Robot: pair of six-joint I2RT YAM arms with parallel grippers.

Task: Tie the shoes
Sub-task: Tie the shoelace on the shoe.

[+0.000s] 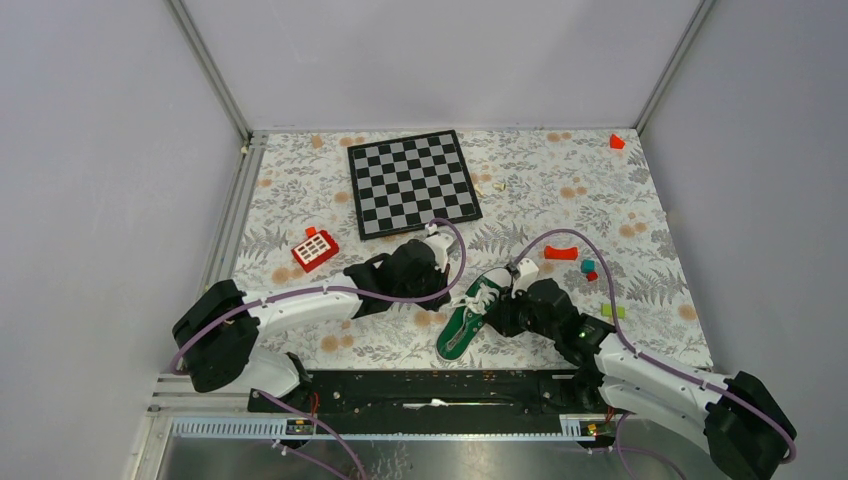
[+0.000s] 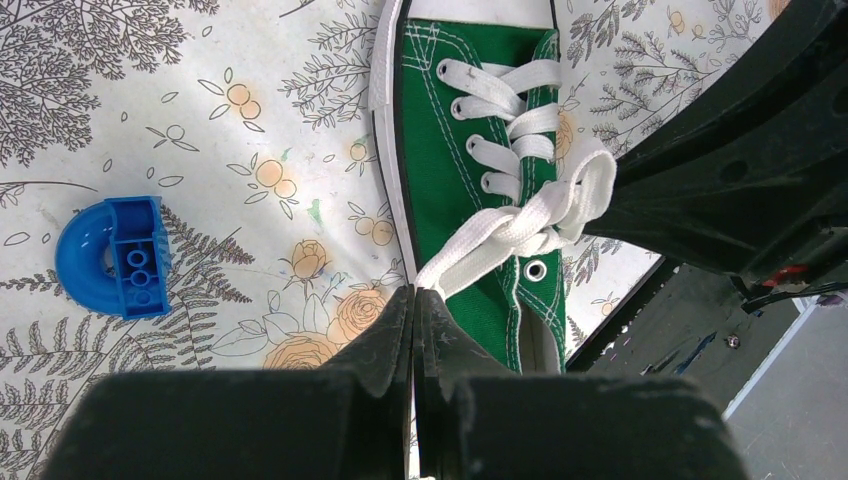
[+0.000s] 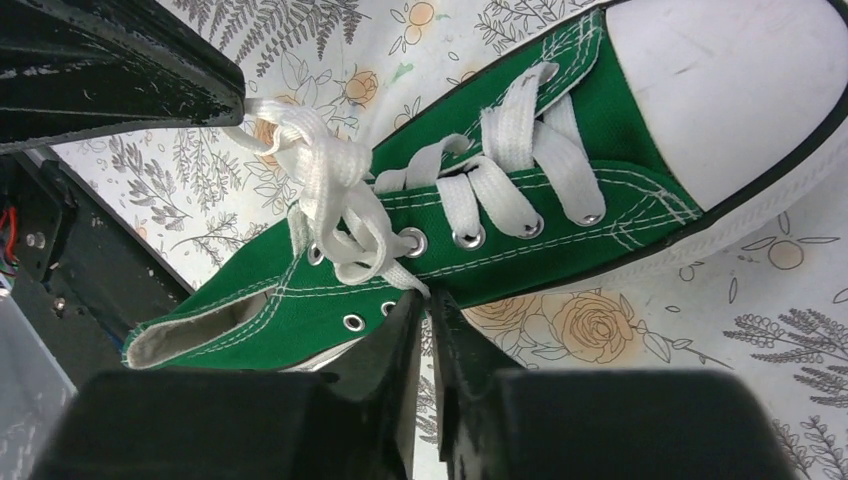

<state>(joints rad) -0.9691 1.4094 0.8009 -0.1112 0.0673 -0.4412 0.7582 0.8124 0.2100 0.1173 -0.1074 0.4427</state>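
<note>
A small green canvas sneaker (image 1: pixel 470 315) with white laces, white sole and toe cap lies on the flowered tablecloth between my two grippers, toe pointing away. It also shows in the left wrist view (image 2: pixel 455 170) and the right wrist view (image 3: pixel 520 215). My left gripper (image 2: pixel 415 292) is shut on the left lace (image 2: pixel 500 235), pulled taut from the knot. My right gripper (image 3: pixel 425 297) is shut on the right lace (image 3: pixel 375 245). The laces cross in a knot (image 3: pixel 325 185) over the tongue. In the top view the left gripper (image 1: pixel 440 285) and the right gripper (image 1: pixel 505 305) flank the shoe.
A chessboard (image 1: pixel 412 183) lies at the back. A red toy block (image 1: pixel 315 250) sits behind the left arm. A red piece (image 1: pixel 561 252), small coloured blocks (image 1: pixel 589 268) and a green piece (image 1: pixel 612 311) lie right of the shoe. A blue curved brick (image 2: pixel 112 255) lies near the left gripper.
</note>
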